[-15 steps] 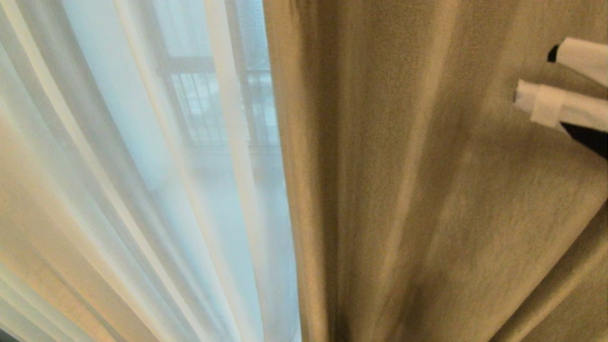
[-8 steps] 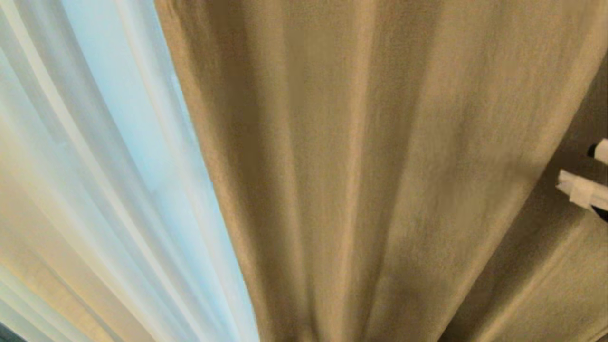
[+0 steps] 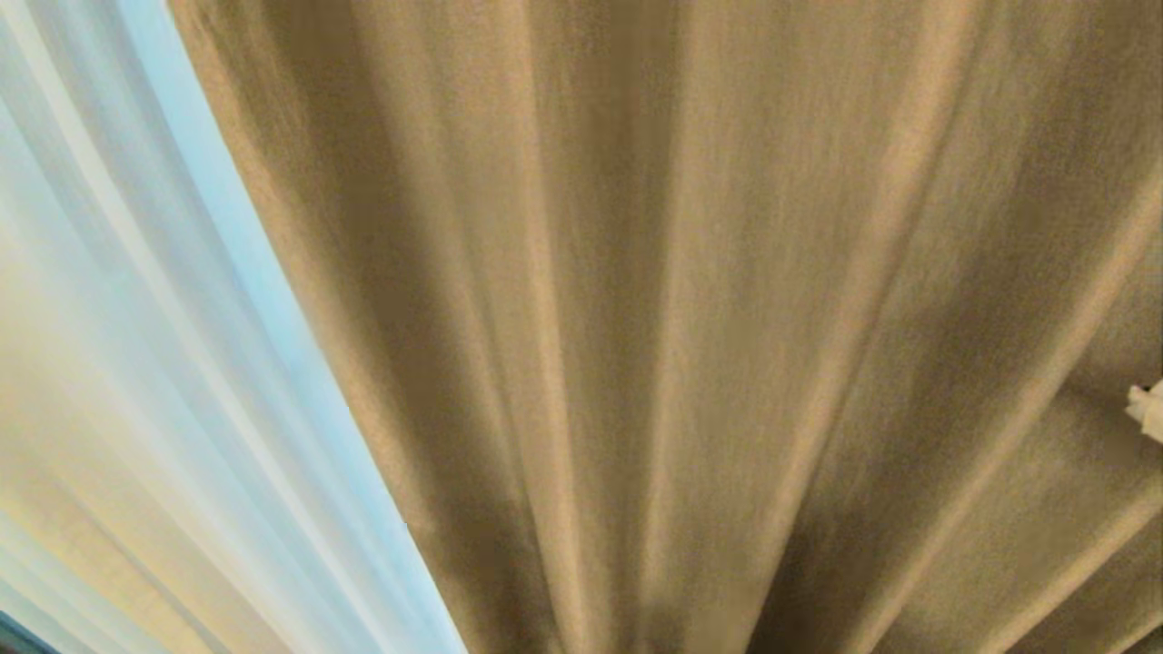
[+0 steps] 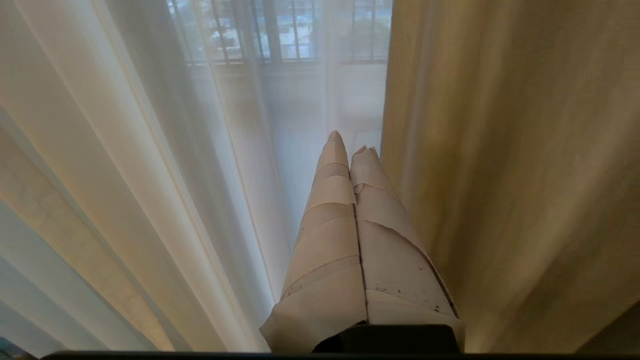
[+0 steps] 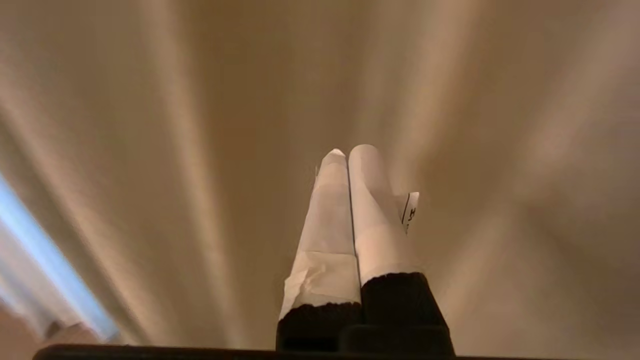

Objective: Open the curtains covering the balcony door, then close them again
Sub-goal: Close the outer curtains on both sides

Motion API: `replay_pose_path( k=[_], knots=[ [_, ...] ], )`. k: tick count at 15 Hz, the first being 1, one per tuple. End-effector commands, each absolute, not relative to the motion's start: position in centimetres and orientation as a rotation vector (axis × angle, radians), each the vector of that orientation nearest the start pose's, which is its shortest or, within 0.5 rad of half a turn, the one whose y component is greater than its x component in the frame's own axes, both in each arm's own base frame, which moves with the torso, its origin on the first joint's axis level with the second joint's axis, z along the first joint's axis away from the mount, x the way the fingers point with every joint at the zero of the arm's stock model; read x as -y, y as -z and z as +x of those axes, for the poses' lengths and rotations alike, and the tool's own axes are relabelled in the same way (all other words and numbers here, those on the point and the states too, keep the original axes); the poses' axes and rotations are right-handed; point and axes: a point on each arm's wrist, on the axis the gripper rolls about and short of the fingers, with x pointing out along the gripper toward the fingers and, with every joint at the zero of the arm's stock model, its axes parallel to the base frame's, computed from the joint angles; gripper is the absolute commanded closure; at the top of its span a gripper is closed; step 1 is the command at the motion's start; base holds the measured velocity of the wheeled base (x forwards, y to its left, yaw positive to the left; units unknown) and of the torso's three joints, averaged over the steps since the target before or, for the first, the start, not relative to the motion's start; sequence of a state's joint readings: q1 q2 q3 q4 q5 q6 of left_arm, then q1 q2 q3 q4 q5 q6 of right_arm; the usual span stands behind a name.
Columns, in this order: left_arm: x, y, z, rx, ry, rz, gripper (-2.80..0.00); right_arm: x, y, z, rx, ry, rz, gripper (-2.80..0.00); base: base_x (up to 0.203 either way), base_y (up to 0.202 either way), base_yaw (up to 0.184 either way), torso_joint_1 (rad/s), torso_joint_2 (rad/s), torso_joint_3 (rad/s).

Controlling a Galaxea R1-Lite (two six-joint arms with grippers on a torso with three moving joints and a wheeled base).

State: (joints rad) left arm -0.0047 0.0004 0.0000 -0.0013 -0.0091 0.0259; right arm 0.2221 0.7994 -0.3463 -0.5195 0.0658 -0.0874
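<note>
A: Start at the right gripper [image 5: 348, 150]. How does it stand?

B: In its own wrist view the two white-taped fingers [image 5: 327, 210] lie pressed together along their whole length, with nothing pinched between them. The tips point at the beige drape [image 5: 200, 125], which fills nearly the whole of that view. Whether the tips touch the cloth I cannot tell.

A: And from the head camera?

B: Only a small white bit of that gripper [image 3: 1147, 411] shows at the right edge, in front of a fold of the drape [image 3: 636, 318]. The drape covers most of the view there; the white sheer [image 3: 136, 363] shows only as a band down the left side.

A: The left gripper?

B: Its fingers are closed too, taped tips side by side [image 4: 350, 150], holding nothing. It points at the seam where the sheer [image 4: 175, 175] meets the edge of the beige drape [image 4: 500, 175]; the drape's edge is just beside the fingers.

A: What does that view give that the others lack?

B: Through the sheer, faintly, dark railing bars [image 4: 280, 35] and a pale floor beyond. The head view and the right wrist view show only cloth. The balcony door's own frame I cannot make out in any view.
</note>
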Motion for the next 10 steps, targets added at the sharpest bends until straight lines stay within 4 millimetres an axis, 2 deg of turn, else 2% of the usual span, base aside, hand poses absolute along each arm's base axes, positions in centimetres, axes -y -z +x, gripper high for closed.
replay_pose_path(
  k=[1, 7, 10],
  knots=[
    [0.0, -7.6, -2.3, 0.002, 0.014, 0.026, 0.0, -1.3, -19.2, 7.8, 0.049, -0.212, -0.085, 0.0, 0.0, 0.0, 0.0, 0.0, 0.0, 0.0],
    [0.0, -7.6, -2.3, 0.002, 0.014, 0.026, 0.0, -0.4, -14.0, 3.7, 0.05, -0.125, -0.084, 0.0, 0.0, 0.0, 0.0, 0.0, 0.0, 0.0],
    [0.0, -7.6, -2.3, 0.002, 0.014, 0.026, 0.0, -0.2, -12.1, 1.6, 0.03, -0.117, -0.082, 0.0, 0.0, 0.0, 0.0, 0.0, 0.0, 0.0]
  ],
)
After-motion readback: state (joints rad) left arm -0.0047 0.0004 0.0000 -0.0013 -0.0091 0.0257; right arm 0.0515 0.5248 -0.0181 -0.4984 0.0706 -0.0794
